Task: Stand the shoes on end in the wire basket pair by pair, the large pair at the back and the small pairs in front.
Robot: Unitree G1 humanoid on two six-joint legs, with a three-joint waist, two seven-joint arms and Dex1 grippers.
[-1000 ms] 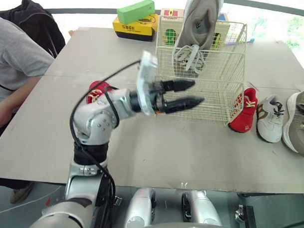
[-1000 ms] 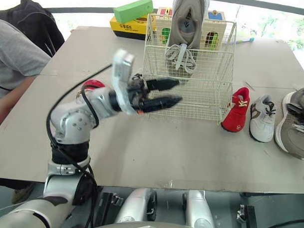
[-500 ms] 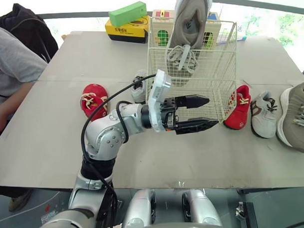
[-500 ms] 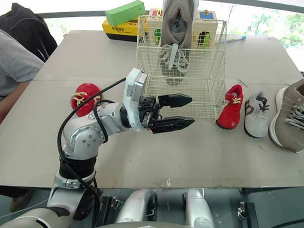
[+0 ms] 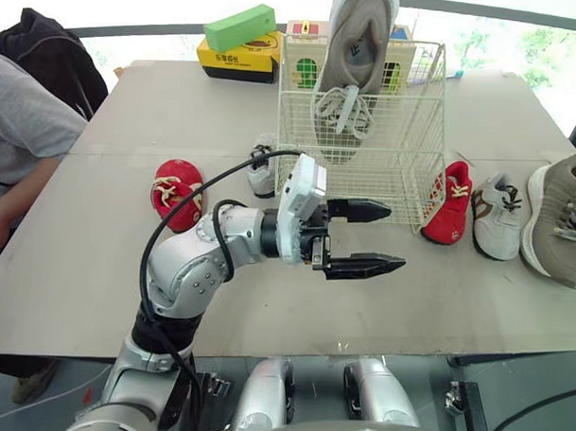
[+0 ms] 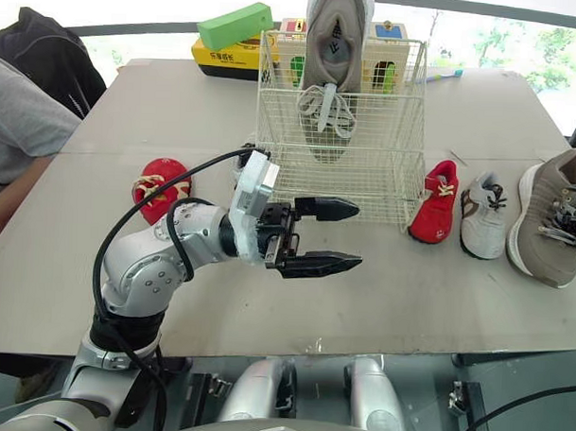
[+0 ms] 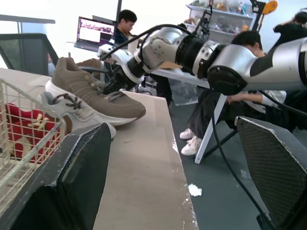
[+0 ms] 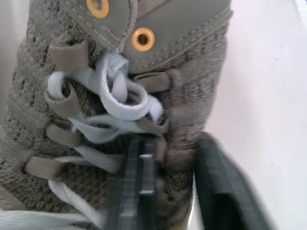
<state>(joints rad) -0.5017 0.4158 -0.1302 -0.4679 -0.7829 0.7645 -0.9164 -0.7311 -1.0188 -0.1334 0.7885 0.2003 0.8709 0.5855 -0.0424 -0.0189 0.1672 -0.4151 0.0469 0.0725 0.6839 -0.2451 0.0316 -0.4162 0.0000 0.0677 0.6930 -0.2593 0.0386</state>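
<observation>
Table holds the basket, one big shoe upright at its back. Before it the left fingers gape wide. At the right edge the right fingers pinch its mate.

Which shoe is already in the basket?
The large taupe sneaker, standing on end in the wire basket; the other shoes all sit on the table.

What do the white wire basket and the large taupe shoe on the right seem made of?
White wire basket: probably white-coated metal wire, an open thin grid. Large taupe shoe: knitted fabric upper, visibly textured; smoother leather-like eyelet panel; flat white fabric laces.
</observation>
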